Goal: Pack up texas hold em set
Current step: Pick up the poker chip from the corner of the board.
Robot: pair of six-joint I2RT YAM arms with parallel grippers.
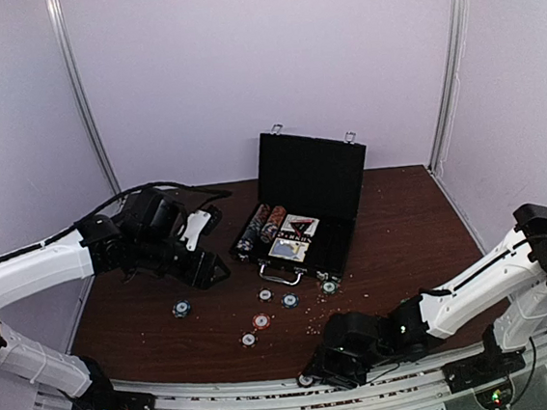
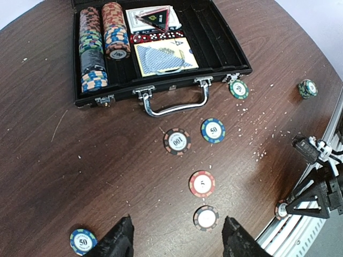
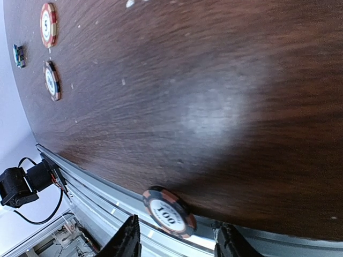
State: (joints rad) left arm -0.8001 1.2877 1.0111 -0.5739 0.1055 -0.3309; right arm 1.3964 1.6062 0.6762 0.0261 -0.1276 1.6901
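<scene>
Right claw (image 3: 177, 242) spread around 100 chip (image 3: 168, 212) at table (image 3: 225, 107) edge; left claw (image 2: 177, 242) spread, holding nothing

Wood-grain table (image 2: 80, 176), shiny metal handle (image 2: 177, 108)

There was one case (image 2: 225, 43), two rows of chips (image 2: 91, 48), two card decks (image 2: 161, 59), more than eight loose chips (image 2: 177, 141), red dice (image 2: 155, 36) too small to count.

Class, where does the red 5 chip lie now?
Left wrist view, centre-right: the red 5 chip lies below the case, between the black 100 chip and a dark chip.
</scene>
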